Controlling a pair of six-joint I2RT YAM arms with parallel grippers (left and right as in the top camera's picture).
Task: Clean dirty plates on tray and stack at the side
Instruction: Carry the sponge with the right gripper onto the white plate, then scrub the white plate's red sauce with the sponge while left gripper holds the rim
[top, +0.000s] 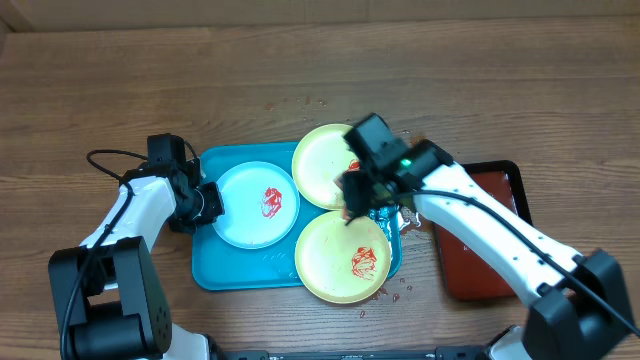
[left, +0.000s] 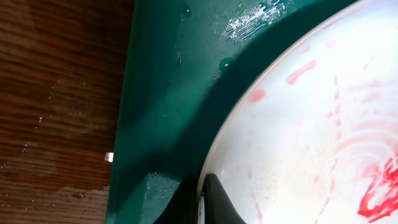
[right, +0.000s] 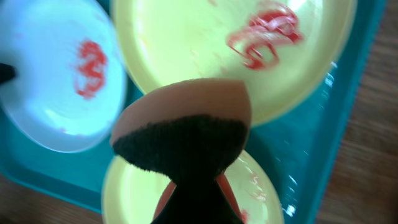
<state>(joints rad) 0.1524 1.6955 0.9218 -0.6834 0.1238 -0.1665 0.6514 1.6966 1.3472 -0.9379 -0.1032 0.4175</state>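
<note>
The turquoise tray (top: 232, 268) holds three dirty plates smeared with red sauce. The light-blue plate (top: 250, 212) lies at its left, one lime-green plate (top: 322, 160) at the back and another (top: 335, 262) at the front. My left gripper (top: 207, 203) is shut on the blue plate's left rim. In the left wrist view its fingers (left: 214, 202) pinch that rim (left: 298, 124). My right gripper (top: 357, 197) hovers between the two green plates, shut on a sponge (right: 186, 124) that is orange on top with a dark scrub face. In the overhead view the right gripper (right: 196, 205) mostly hides the sponge.
A dark red-brown tray (top: 492, 215) with a black rim lies right of the turquoise tray, partly under my right arm. Red drops spot the wooden table (top: 400, 288) by the tray's front right corner. Water beads on the tray floor (left: 249, 18).
</note>
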